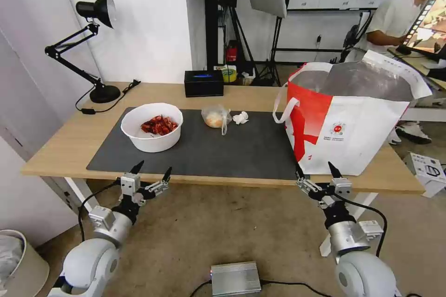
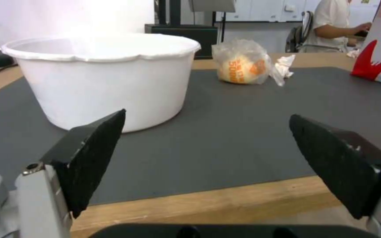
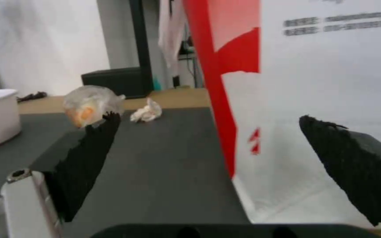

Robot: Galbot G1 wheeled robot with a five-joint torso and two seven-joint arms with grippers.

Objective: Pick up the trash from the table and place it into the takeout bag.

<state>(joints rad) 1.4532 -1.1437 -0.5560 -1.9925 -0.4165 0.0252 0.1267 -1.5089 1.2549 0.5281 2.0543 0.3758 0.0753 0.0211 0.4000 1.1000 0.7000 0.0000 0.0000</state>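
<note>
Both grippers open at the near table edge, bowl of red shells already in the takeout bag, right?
Not quite. The head view shows the white bowl of red shells on the dark mat, far from the takeout bag. Left gripper and right gripper are open.

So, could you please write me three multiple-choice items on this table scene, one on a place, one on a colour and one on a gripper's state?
1. Where does the takeout bag stand on the table?
A. At the robot's right end
B. At the robot's left end
C. Under the lamp

2. What colour is the bowl that holds the red shells?
A. Black
B. White
C. Green

3. How is the left gripper?
A. Shut on the bun bag
B. Shut on the tissue
C. Open, holding nothing

Answers:
1 A, the head view shows it at the right end.
2 B, its wall and rim are white.
3 C, its fingers stand apart off the table's near edge with nothing between them.
</note>
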